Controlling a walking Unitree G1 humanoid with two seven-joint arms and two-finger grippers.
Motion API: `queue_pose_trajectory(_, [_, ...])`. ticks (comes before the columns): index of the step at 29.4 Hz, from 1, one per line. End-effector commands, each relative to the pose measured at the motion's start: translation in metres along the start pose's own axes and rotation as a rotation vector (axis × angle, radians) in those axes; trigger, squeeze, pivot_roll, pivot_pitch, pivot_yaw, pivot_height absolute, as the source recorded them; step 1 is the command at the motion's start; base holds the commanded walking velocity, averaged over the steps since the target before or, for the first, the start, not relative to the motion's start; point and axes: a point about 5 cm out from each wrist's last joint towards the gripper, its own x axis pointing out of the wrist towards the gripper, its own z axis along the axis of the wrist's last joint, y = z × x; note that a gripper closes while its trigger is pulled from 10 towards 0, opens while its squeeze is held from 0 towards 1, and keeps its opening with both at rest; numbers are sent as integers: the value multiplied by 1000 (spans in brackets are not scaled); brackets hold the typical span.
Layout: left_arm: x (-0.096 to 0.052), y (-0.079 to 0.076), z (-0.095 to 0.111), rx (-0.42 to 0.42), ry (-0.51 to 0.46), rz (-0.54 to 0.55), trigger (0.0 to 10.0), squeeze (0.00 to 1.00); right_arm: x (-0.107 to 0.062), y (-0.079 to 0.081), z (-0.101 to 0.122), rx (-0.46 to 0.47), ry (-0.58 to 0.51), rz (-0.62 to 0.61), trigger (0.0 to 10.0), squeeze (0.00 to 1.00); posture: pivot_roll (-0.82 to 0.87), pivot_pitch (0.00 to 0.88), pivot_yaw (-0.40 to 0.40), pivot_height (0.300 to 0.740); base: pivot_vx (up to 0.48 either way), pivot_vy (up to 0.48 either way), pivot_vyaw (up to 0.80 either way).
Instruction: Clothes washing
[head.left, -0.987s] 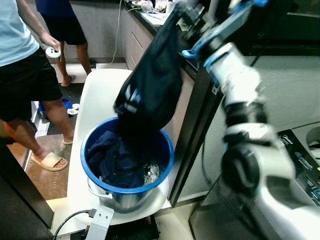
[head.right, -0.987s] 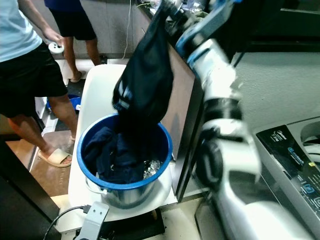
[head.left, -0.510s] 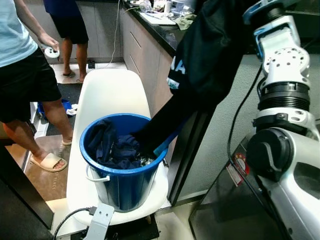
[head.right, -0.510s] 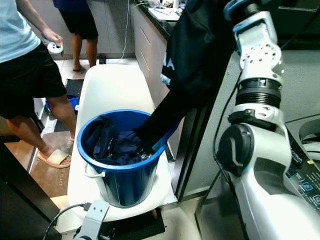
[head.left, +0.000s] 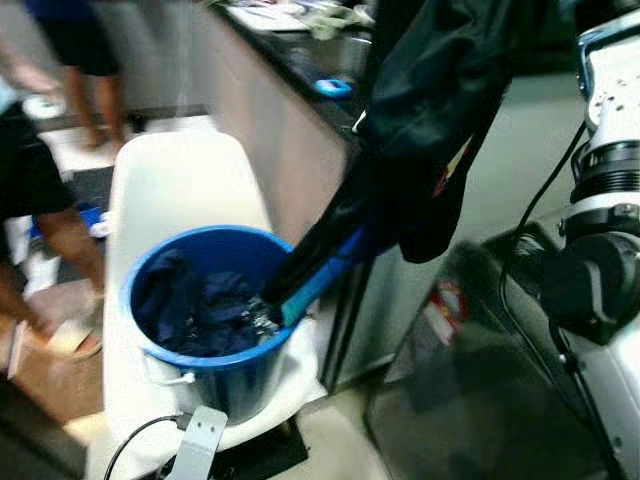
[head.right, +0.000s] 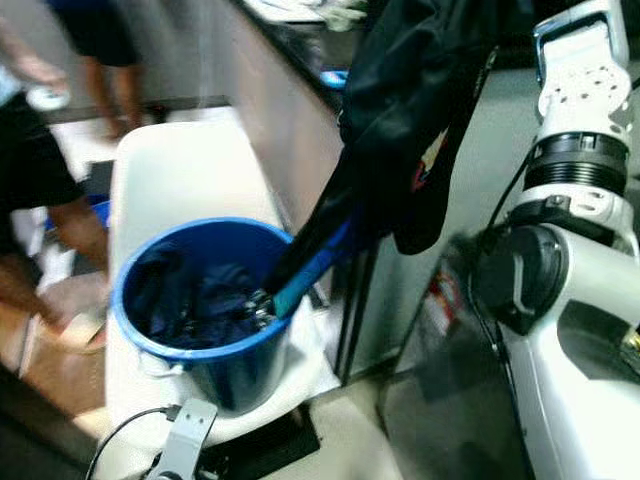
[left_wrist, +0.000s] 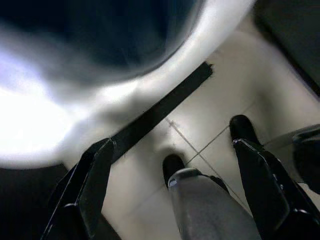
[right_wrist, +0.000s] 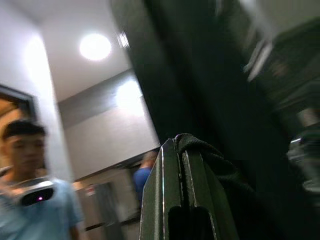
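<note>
A dark navy garment (head.left: 440, 110) hangs high on the right, and its long tail trails down over the rim into the blue bucket (head.left: 235, 375). More dark clothes (head.left: 195, 310) lie in the bucket. In the right wrist view my right gripper (right_wrist: 172, 165) is shut on a fold of the dark cloth (right_wrist: 210, 167). My silver right arm (head.right: 585, 150) rises beside the garment. My left gripper (left_wrist: 180, 192) hangs low and open over the tiled floor, its fingers (left_wrist: 95, 185) wide apart with nothing between them.
The bucket stands on a white chair (head.left: 175, 190). A dark counter (head.left: 300, 50) with cabinets runs behind it. The washing machine's dark top (head.left: 470, 390) lies under the garment on the right. Two people stand blurred at left (head.left: 55, 230) and at the back (head.left: 75, 45).
The view has swung to the right and blurred. The garment has been carried farther right and higher, away from the bucket, with its tail still in it.
</note>
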Motion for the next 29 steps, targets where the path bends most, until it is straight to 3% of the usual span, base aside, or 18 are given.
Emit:
queue_pose_trajectory(1, [-2, 0, -5, 1, 19, -6, 10000, 0, 1, 2, 4, -19, -19, 9, 0, 0, 196, 0, -99, 740, 0, 0, -800])
queue_pose_trajectory(22, [0, 2, 4, -12, -33, -7, 10000, 0, 9, 6, -6, -125, 9, -27, 0, 0, 204, 0, -105, 740, 0, 0, -800])
queue_pose_trajectory(27, [2, 6, 20, -34, -141, -6, 10000, 0, 10, 6, -9, -175, 32, -33, 0, 0, 207, 0, -106, 740, 0, 0, -800])
queue_pose_trajectory(29, [1, 6, 51, -27, -333, -89, 10000, 0, 11, 8, -16, -240, 73, -32, 0, 0, 209, 0, -109, 740, 0, 0, -400])
